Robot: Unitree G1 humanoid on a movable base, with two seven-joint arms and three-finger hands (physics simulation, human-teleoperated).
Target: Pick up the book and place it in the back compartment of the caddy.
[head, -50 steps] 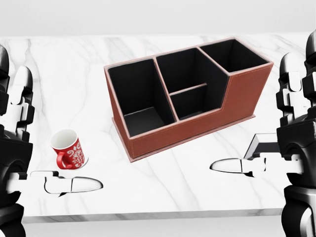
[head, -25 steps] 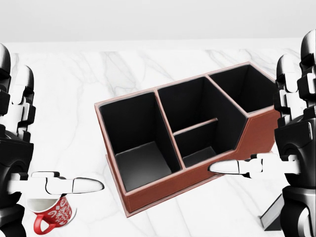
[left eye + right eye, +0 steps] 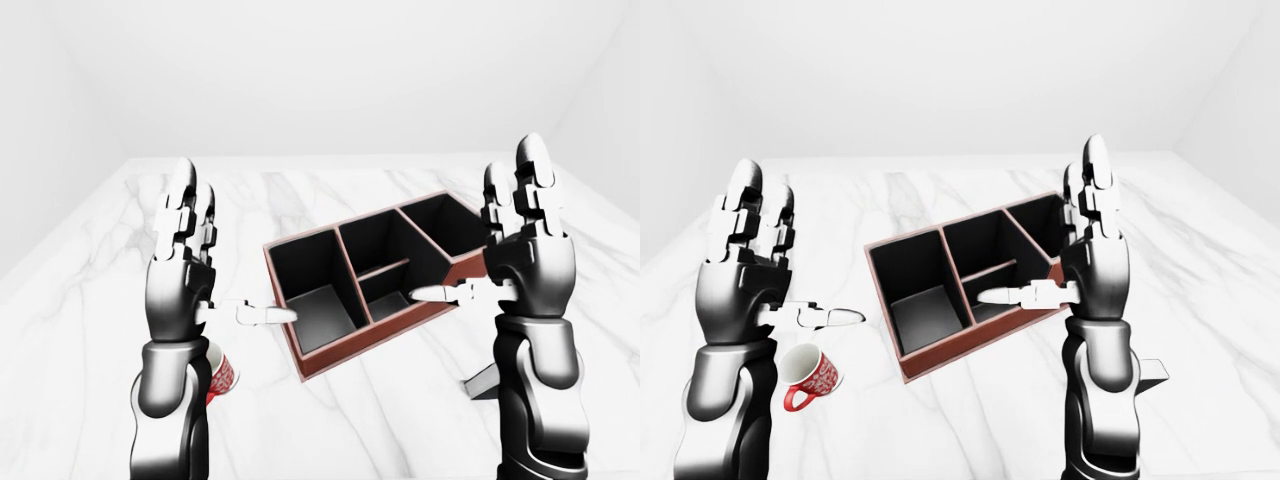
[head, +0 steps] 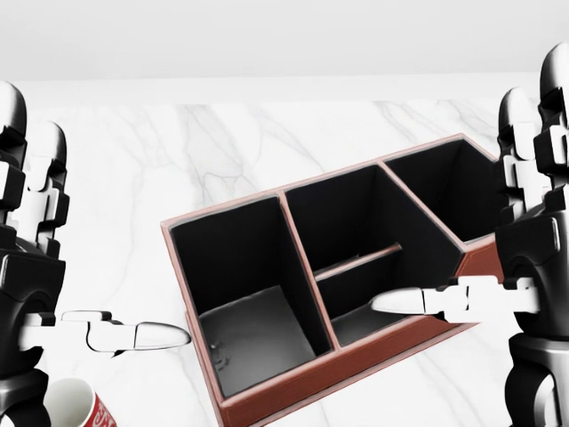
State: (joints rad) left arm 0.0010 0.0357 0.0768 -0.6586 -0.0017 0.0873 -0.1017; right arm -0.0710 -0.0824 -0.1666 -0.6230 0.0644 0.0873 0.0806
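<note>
White marble table [image 4: 222,151] carries the empty caddy [image 4: 293,391], while the book [image 3: 1152,372] lies ungrasped behind the right hand [image 3: 525,255], both it and the left hand [image 3: 185,265] spread open, so everything remains.

head cam close over caddy [image 4: 320,302]; eye cams wider, same caddy.
</note>
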